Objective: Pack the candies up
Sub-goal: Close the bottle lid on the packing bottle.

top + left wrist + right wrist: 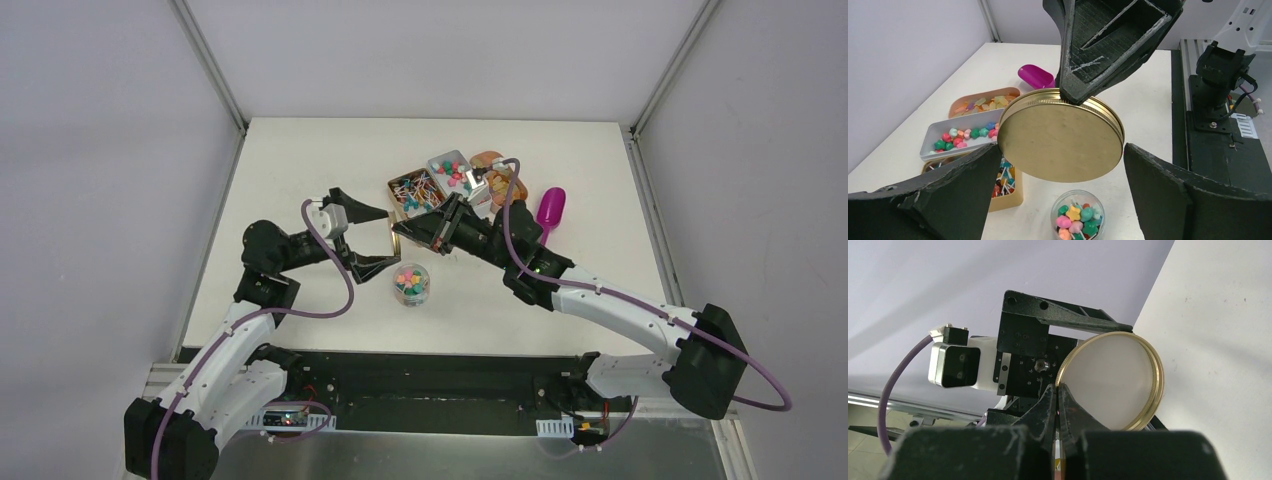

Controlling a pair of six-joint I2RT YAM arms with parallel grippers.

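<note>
A small clear jar (411, 284) full of candies (1077, 218) stands on the white table, also low in the left wrist view. My right gripper (415, 230) is shut on the rim of a round gold lid (1060, 135), holding it on edge in the air above and behind the jar. The lid's white inside faces the right wrist camera (1113, 382), with the fingertips (1050, 395) pinched on its rim. My left gripper (390, 238) holds the lid too, its widely spread fingers (963, 190) touching either side of the rim.
Behind the jar are a tan tray of stick candies (415, 190), a grey tray of loose candies (450, 168) and an orange tray (493, 165). A magenta scoop (550, 208) lies to their right. Black arm bases line the near edge.
</note>
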